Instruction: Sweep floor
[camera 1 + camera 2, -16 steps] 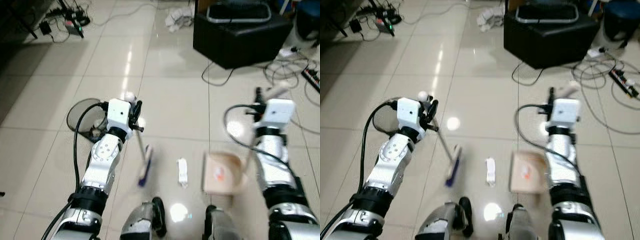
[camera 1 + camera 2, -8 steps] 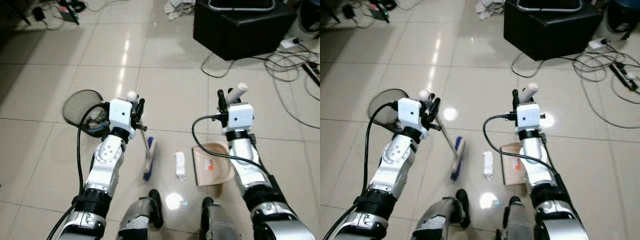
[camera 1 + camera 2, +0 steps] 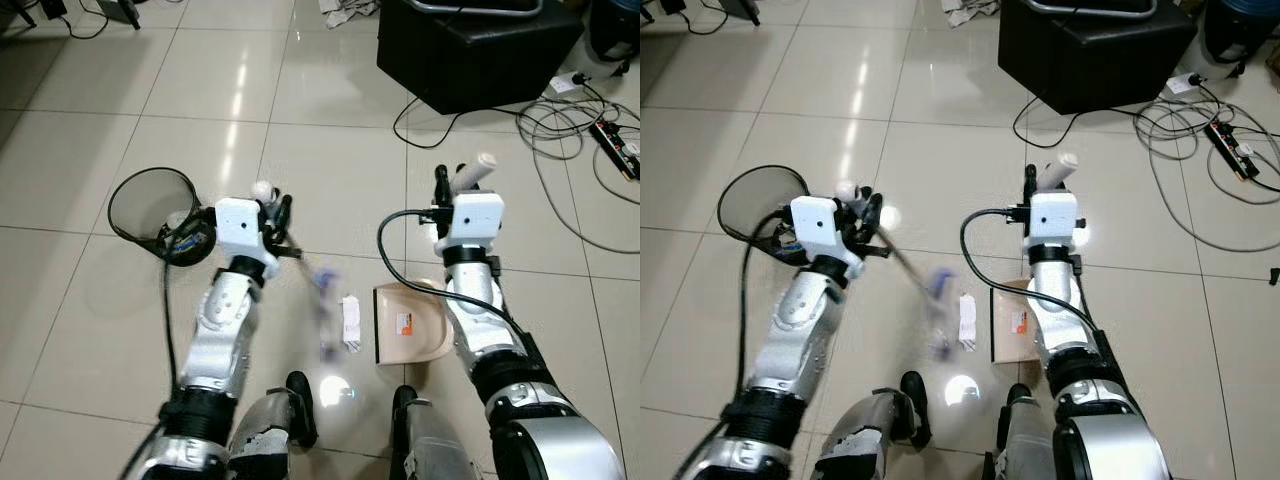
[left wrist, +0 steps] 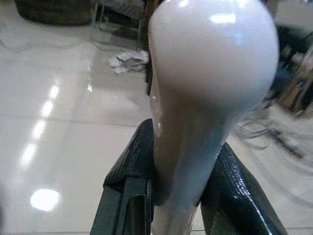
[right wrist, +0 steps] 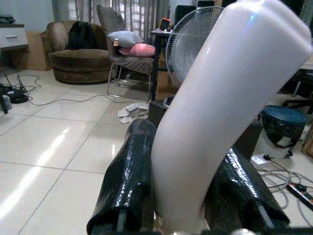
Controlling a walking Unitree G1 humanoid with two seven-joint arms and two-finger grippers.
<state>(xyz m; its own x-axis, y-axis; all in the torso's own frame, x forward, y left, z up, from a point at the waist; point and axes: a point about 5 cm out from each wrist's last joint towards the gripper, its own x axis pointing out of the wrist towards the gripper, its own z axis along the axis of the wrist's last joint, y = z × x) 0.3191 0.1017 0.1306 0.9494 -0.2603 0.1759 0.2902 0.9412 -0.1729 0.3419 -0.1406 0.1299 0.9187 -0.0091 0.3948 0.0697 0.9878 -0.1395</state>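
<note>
My left gripper is shut on the white handle of a broom. The shaft slants down to the blue brush head, which is blurred by motion and sits just left of a white paper scrap on the tiles. My right gripper is shut on the white handle of a beige dustpan. The pan lies flat on the floor right of the scrap, its open edge facing it.
A black mesh bin stands on the floor to my left. A black box stands ahead on the right, with cables and a power strip beside it. Crumpled paper lies far ahead. My feet are just below the scrap.
The broom head has swept right, up to the paper scrap. The right arm brought the dustpan left, next to the scrap, and then held. The camera has shifted too.
</note>
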